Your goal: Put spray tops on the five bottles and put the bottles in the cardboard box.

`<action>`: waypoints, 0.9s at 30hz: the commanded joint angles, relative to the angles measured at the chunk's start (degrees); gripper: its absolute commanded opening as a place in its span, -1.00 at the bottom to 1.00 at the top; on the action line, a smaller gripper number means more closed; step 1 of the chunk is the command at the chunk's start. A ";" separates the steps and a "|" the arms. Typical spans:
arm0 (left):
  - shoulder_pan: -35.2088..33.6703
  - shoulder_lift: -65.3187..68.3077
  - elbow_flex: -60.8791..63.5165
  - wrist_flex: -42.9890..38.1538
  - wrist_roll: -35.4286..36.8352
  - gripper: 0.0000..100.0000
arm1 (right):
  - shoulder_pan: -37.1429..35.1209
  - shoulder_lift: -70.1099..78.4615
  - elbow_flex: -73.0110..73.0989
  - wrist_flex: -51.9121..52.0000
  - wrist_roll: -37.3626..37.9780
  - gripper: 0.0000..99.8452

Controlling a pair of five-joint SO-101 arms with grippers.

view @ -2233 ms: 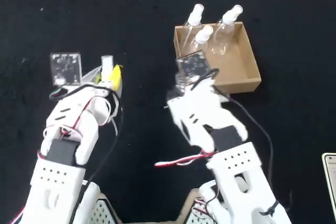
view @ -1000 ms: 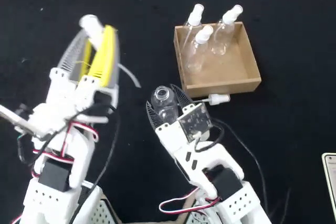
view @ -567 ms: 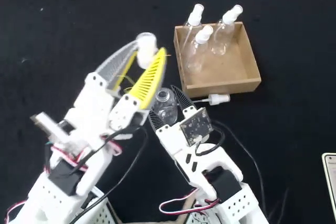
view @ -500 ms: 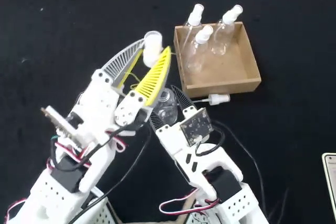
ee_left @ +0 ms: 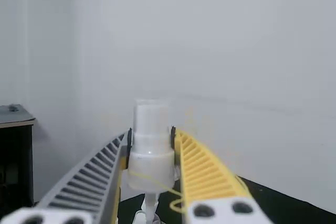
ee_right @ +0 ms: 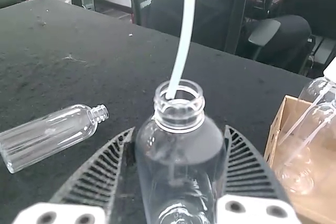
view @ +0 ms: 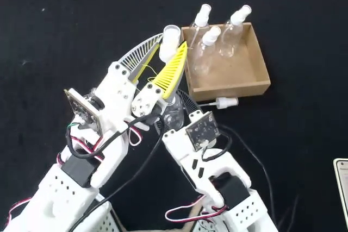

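Observation:
My left gripper [view: 173, 52] [ee_left: 151, 142] is shut on a white spray top [view: 171, 36] [ee_left: 151, 150], held above the open bottle. The top's thin dip tube [ee_right: 184, 35] runs down into the bottle's neck. My right gripper [view: 173, 110] [ee_right: 179, 135] is shut on that clear bottle [view: 174, 115] [ee_right: 181, 156], upright just in front of the cardboard box [view: 228, 88] [ee_right: 276, 124]. Three bottles with spray tops [view: 205, 52] stand in the box. An empty uncapped bottle [ee_right: 50, 135] lies on the table beside the held one.
A loose spray top [view: 223, 102] lies on the black table [view: 304, 42] just in front of the box's front wall. A white object [view: 341, 173] sits at the right edge. The left arm [view: 103, 129] crosses close over the right arm.
My left gripper has swung right with the spray top, from the table's left to over the held bottle. The right arm, earlier at the box, has kept still for the last second.

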 commanded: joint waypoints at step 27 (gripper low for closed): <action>-3.12 -0.35 9.71 -1.23 -0.35 -0.91 | -0.35 -3.47 -0.22 -1.23 0.00 -0.65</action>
